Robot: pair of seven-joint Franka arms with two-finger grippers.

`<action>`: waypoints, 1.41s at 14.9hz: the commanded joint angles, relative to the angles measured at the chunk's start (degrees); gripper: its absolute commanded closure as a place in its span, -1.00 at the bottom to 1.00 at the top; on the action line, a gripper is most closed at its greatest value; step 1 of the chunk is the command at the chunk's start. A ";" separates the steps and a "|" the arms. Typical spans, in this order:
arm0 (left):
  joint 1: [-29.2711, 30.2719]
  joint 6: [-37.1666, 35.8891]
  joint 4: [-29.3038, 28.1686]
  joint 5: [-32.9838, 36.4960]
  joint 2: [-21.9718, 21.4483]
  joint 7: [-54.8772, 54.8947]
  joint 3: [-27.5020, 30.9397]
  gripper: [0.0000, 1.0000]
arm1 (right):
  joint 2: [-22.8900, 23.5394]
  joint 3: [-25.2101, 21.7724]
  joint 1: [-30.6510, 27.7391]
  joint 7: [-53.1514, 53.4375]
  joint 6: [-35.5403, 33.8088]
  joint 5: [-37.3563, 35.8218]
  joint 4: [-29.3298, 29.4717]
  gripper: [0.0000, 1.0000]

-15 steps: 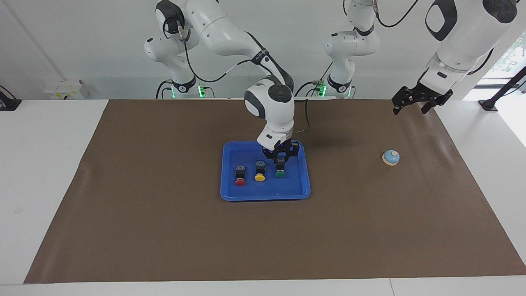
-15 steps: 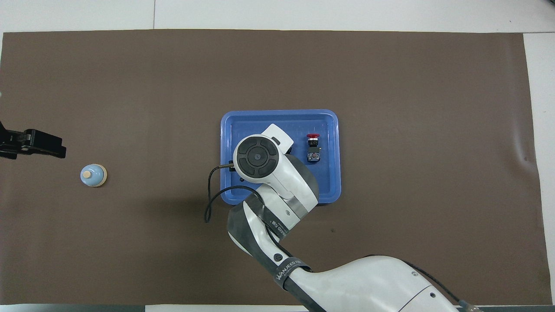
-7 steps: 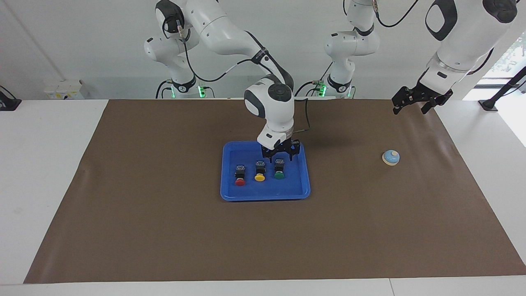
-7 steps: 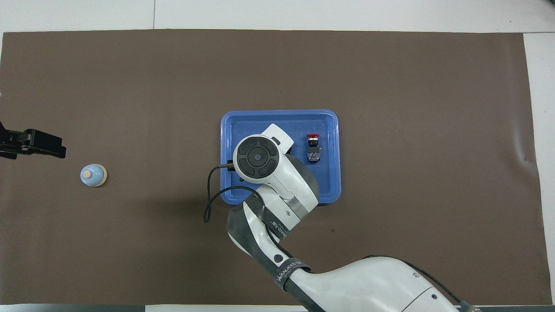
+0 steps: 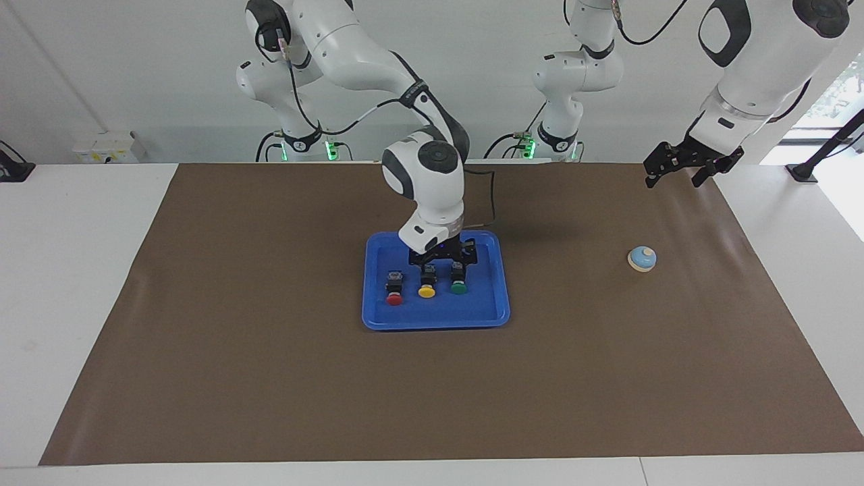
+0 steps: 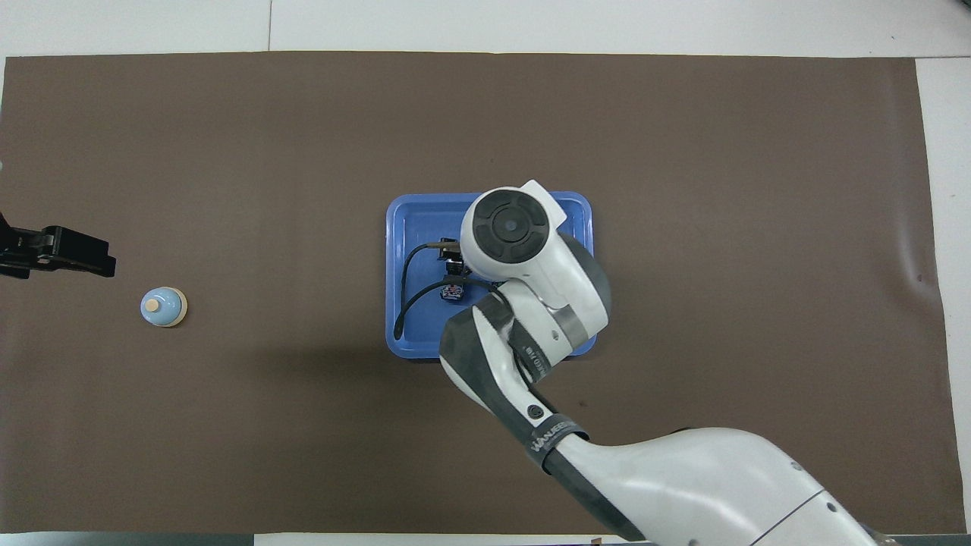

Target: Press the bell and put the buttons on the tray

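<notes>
**Q:** Buttons, where?

**Me:** All three lie in the tray (image 5: pixel 435 321), centre of the frame, in one row: red button (image 5: pixel 394 289), yellow button (image 5: pixel 426 284), green button (image 5: pixel 458 281). Each lies with its long axis running up and down the frame, cap toward the bottom edge. None is left on the brown mat (image 5: pixel 270 378).

**Q:** Your hands?

**Me:** My right gripper (image 5: pixel 443 262) hangs over the tray above the yellow and green bodies, fingers spread, gripping nothing. My left gripper (image 5: pixel 673 177) waits in the air, upper corner of the facing frame, over the mat's edge, also spread and empty.

**Q:** And the bell?

**Me:** The bell (image 5: pixel 642 258) stands alone on the mat, well apart from the tray, toward my left arm's end. In the frame it sits just below my left gripper. If it needs pressing, I judge that hand far better placed: a short drop down-frame, against a long cross-table reach for my right.
</notes>
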 commanded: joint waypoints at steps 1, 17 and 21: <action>-0.07 -0.99 -0.15 0.87 -0.75 -0.67 0.02 -1.00 | -3.95 0.74 -6.03 -0.18 -3.99 0.15 -0.66 -1.00; -0.07 -0.99 -0.15 0.87 -0.83 -0.58 0.11 -1.00 | -22.23 7.33 -31.09 -22.66 -31.15 -0.47 -0.92 -1.00; -0.07 -1.08 -0.15 0.87 -0.83 -0.67 0.11 -1.00 | -26.01 7.33 -34.52 -27.59 -34.66 -0.47 -0.83 -1.00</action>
